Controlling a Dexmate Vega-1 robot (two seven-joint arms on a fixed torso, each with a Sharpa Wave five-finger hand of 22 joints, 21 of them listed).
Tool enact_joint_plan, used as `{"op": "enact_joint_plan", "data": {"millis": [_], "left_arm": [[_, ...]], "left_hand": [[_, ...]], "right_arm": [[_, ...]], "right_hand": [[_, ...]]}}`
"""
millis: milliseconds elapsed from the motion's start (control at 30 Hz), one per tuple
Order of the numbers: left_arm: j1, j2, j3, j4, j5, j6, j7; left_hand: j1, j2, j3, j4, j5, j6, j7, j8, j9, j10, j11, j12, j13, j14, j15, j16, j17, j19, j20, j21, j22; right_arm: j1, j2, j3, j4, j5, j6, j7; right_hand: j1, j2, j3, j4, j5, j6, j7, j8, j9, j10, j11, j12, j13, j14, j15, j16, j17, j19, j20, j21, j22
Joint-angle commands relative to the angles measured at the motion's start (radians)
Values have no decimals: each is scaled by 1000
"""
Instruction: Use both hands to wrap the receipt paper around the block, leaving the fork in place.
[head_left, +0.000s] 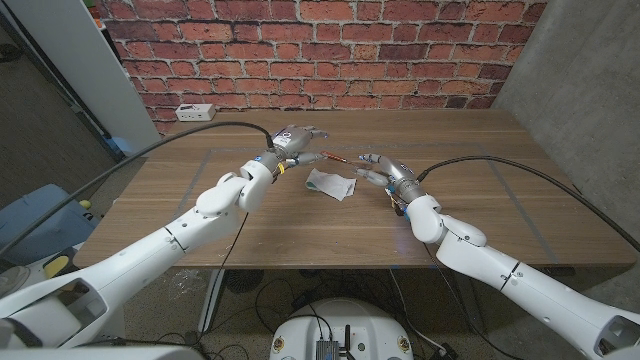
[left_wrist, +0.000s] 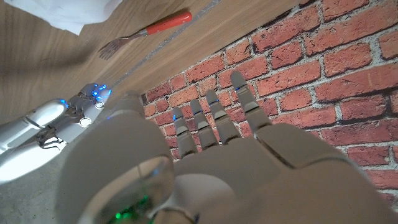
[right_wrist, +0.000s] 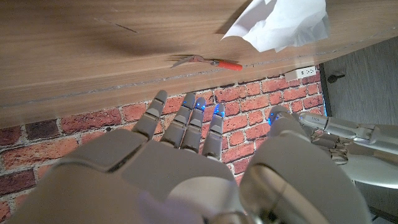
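White receipt paper (head_left: 330, 183) lies crumpled in a bundle on the wooden table (head_left: 470, 215), near its middle; whether the block is inside it I cannot tell. The paper also shows in the left wrist view (left_wrist: 68, 12) and the right wrist view (right_wrist: 280, 22). A fork with a red handle (head_left: 333, 158) lies just behind the paper, seen too from each wrist (left_wrist: 146, 31) (right_wrist: 205, 61). My left hand (head_left: 295, 140) hovers behind and to the left of the paper, fingers spread, holding nothing. My right hand (head_left: 375, 170) is just right of the paper, fingers extended and empty.
A white power strip (head_left: 195, 112) lies at the table's far left edge against the brick wall (head_left: 320, 50). A grey wall stands to the right. Bare wood stretches along the table's front and right sides.
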Motion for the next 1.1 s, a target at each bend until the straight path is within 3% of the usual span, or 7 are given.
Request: {"op": "enact_joint_plan", "data": {"millis": [33, 200, 400, 667, 800, 1000, 1100], "left_arm": [[41, -7, -89, 36, -233, -116, 80], [56, -11, -133, 93, -377, -239, 107], [59, -7, -161, 168, -494, -376, 105], [30, -6, -175, 297, -614, -544, 39], [0, -30, -175, 410, -694, -671, -6], [-30, -67, -181, 559, -831, -828, -104], [-23, -87, -194, 595, -897, -853, -131]], "left_hand": [[-8, 16, 11, 2, 10, -22, 7, -4, -2, -8, 14, -14, -6, -3, 0, 7, -7, 4, 4, -9, 1], [-27, 30, 14, 9, 14, -46, 13, -3, -8, -8, 32, -25, -18, -14, 17, 5, -19, 4, -3, -17, 2], [-51, 36, 21, 10, 20, -85, 30, -4, -21, -10, 47, -49, -47, -55, 22, -5, -50, -15, -58, -41, 0], [-128, 45, 30, 9, 11, -153, 30, -2, -42, -112, 30, -125, -151, -294, 4, -21, -157, -149, -151, -152, -2], [-170, 59, 35, 20, 1, -214, 39, -11, -46, -187, 13, -136, -197, -372, -20, -21, -178, -191, -190, -194, -3], [-190, 96, 59, 37, 3, -243, 65, -11, -47, -206, 18, -131, -223, -389, -15, -13, -180, -209, -191, -215, -3], [-205, 101, 67, 51, 2, -256, 78, -11, -47, -211, 22, -130, -232, -396, -18, -12, -180, -217, -192, -223, -2]], "right_arm": [[-8, 58, 27, 41, 36, 79, -83], [-9, 106, 44, 86, 76, 170, -141], [-21, 152, 65, 120, 126, 260, -189], [-37, 220, 80, 160, 192, 376, -232], [-48, 252, 91, 169, 235, 420, -238], [-73, 320, 104, 202, 215, 485, -357], [-88, 352, 111, 220, 193, 520, -424]], "right_hand": [[1, 8, 5, -1, -4, 8, 5, -3, 2, -6, 2, -3, 0, -9, -42, -4, 1, 8, -1, 7, 1], [8, 25, 13, -3, -6, 11, 7, -4, 1, -6, 3, -4, 0, -11, -43, -3, 3, 23, -5, 12, 1], [8, 27, 14, -8, -15, 13, 9, -7, 1, -17, 7, -11, -1, -38, -27, -15, -2, 46, -34, 20, 0], [-4, 39, 18, -9, -34, 8, 19, -17, 2, -72, 12, -34, -5, -95, -9, -46, -28, 56, -118, 18, -2], [-21, 47, 15, 0, -39, 3, 21, -20, 2, -89, 11, -40, -7, -114, -5, -53, -35, 54, -130, 14, -4], [-66, 56, 7, 13, -55, -2, 17, -23, 1, -99, 7, -37, -18, -152, 2, -58, -76, -60, -16, -35, -9], [-84, 56, 5, 12, -60, 28, 21, -16, 0, -81, 7, -30, -22, -160, 4, -55, -101, -167, 7, -56, -11]]}}
